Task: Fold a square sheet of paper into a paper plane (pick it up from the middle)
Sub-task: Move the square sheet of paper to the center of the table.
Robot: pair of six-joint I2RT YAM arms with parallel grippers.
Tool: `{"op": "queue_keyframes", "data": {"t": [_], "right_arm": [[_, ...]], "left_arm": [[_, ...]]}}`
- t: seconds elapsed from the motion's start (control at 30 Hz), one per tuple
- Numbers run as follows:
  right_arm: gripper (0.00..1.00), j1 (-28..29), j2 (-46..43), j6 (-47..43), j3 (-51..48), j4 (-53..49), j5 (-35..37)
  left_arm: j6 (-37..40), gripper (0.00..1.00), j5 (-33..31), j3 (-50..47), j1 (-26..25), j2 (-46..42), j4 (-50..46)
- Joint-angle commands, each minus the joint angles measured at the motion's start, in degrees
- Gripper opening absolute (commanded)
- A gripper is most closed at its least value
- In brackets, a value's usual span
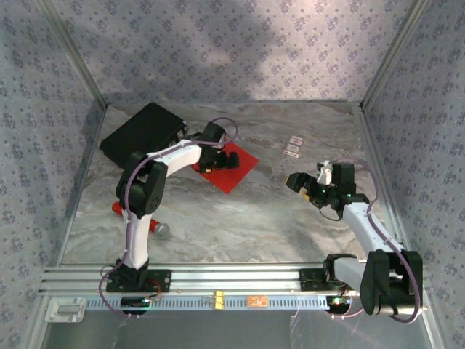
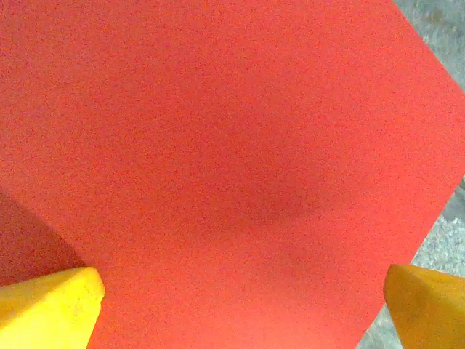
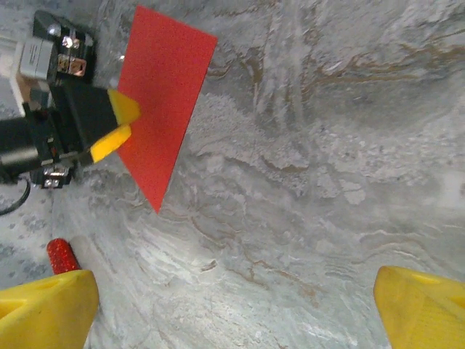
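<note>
left gripper (image 1: 221, 158) sat over the paper (image 1: 238, 176), just right of the black case (image 1: 145, 131) in the top view. jaws were spread wide and held nothing. on the left wrist cam the yellow fingertips (image 2: 47, 305) stood far apart at the bottom corners, and the paper (image 2: 218, 167) lay flat and uncreased under the gap of the left gripper (image 2: 236, 309). couldn't tell if the tips touched the sheet or hung just off it.

the paper was bright red, square and unfolded, lying flat on the marble table (image 1: 254, 218). one corner was near the case and the rest ran away from it to the right.

the right wrist cam caught the paper (image 3: 163, 94) at a slant, with the left gripper (image 3: 116, 125) at its side and both yellow tips at the sheet's edge.

right gripper (image 1: 305, 187) was well apart from the case, far to its right, over bare table. its jaws were also wide and empty. on its own cam, the right gripper (image 3: 232, 309) had nothing but marble between the tips.

a small red cylinder (image 1: 120, 209) lay nearer the arm bases than the case, and i saw it on the right wrist cam too (image 3: 62, 254). two small cards (image 1: 293, 146) sat right of the case, past the paper.
</note>
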Motion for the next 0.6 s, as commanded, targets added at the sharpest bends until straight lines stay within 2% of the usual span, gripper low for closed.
{"op": "queue_keyframes", "data": {"t": [0.0, 0.1, 0.27, 0.4, 0.47, 0.57], "right_arm": [[0.99, 0.1, -2.6, 2.7, 0.7, -4.2, 6.1], [0.99, -0.6, -3.2, 3.9, 2.0, -8.4, 7.9], [0.99, -1.5, -3.6, 4.6, -0.1, -2.9, 2.3], [0.99, -1.1, -2.0, 4.2, 0.2, -2.3, 0.1], [0.99, -0.9, -1.5, 3.7, 0.3, -2.3, -0.5], [0.99, -0.3, -1.9, 3.3, 0.0, -1.1, -0.8]], "left_arm": [[-10.6, 1.0, -1.8, -6.0, -2.7, -1.5, -2.1], [-18.7, 1.0, -2.3, -11.9, -5.3, -4.7, 4.5], [-30.2, 1.0, -7.6, -18.0, -11.2, -7.9, 9.4], [-38.4, 1.0, -12.1, -23.2, -15.7, -10.9, 13.7], [-39.6, 1.0, -14.3, -23.2, -17.7, -12.1, 12.7], [-36.2, 1.0, -19.0, -20.5, -20.2, -14.0, 9.4]]}}
